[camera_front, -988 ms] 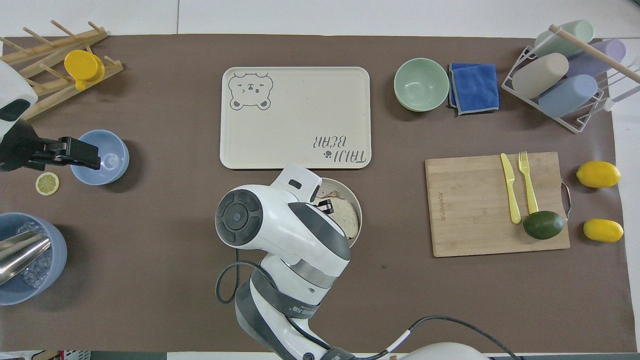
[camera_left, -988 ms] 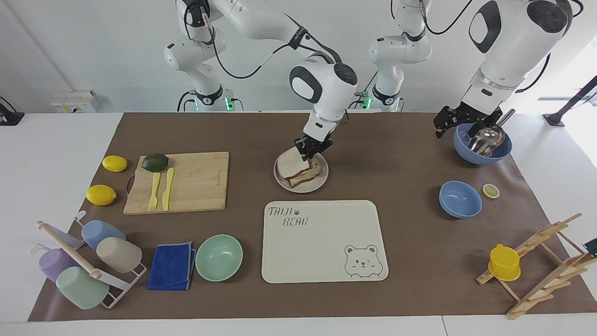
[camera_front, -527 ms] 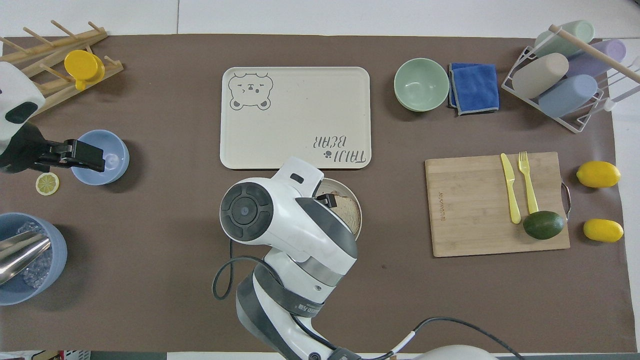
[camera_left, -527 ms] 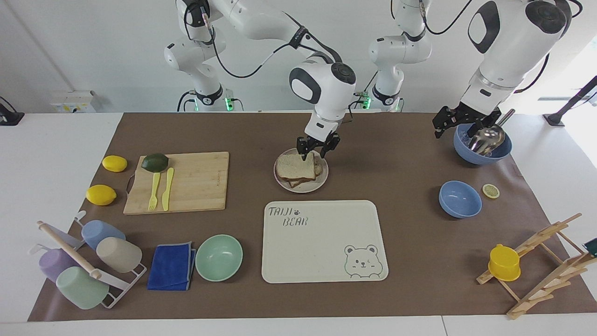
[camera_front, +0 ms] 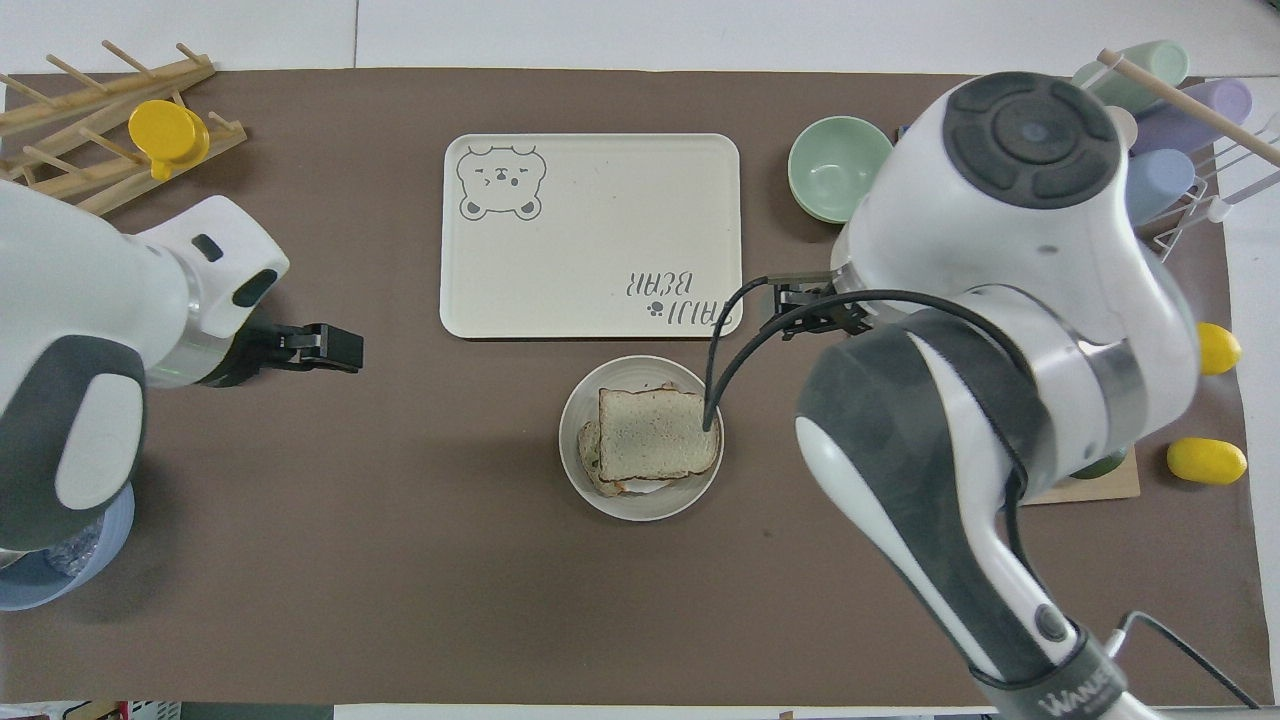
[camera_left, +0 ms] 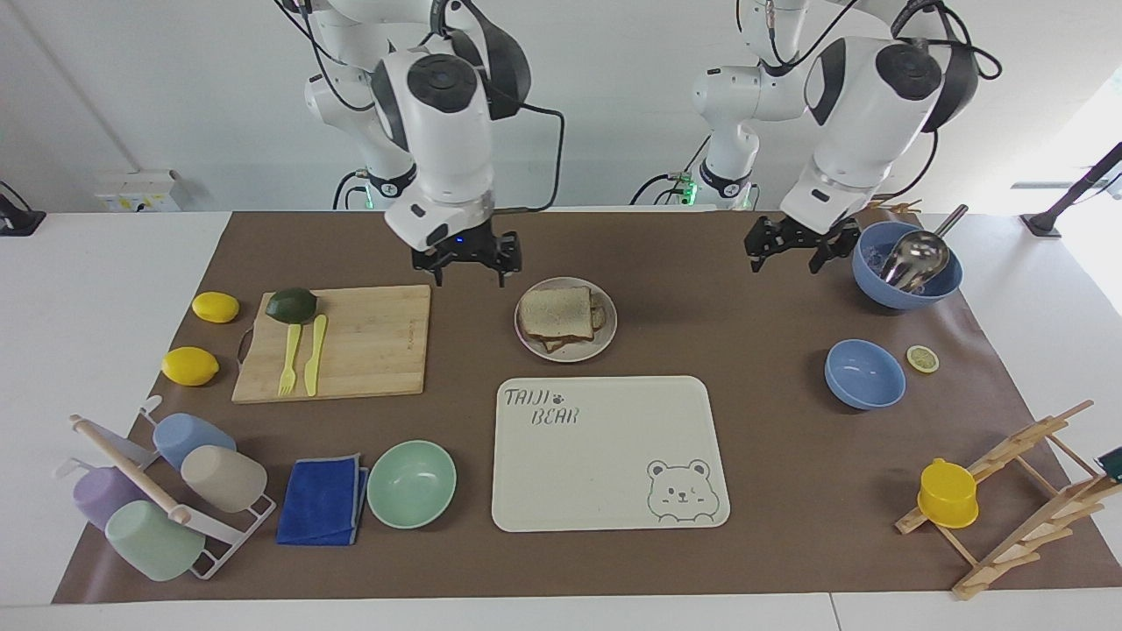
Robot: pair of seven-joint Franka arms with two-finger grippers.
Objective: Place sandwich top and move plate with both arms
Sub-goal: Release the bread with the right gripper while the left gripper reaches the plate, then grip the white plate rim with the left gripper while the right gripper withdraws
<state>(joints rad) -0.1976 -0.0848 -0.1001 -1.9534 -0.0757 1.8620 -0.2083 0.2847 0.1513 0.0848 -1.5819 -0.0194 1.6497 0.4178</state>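
The sandwich top (camera_left: 554,311) lies flat on the stacked sandwich on the plate (camera_left: 570,355) at the table's middle; it also shows in the overhead view (camera_front: 655,432), where the plate's rim (camera_front: 640,505) is clear around it. My right gripper (camera_left: 470,279) is open and empty, raised over the mat between the cutting board and the plate, and shows in the overhead view (camera_front: 790,310) too. My left gripper (camera_left: 784,265) is open and empty over the mat between the plate and the scoop bowl; it also shows in the overhead view (camera_front: 345,345). Neither gripper touches the plate.
The bear-print tray (camera_left: 605,456) lies just farther from the robots than the plate. The cutting board (camera_left: 368,342) with avocado and cutlery is toward the right arm's end. A blue bowl with a metal scoop (camera_left: 907,263) and a small blue bowl (camera_left: 863,374) are toward the left arm's end.
My right gripper let go of the bread slice, which now lies flat on the sandwich, and swung up toward the cutting board. My left gripper moved from the small blue bowl toward the plate.
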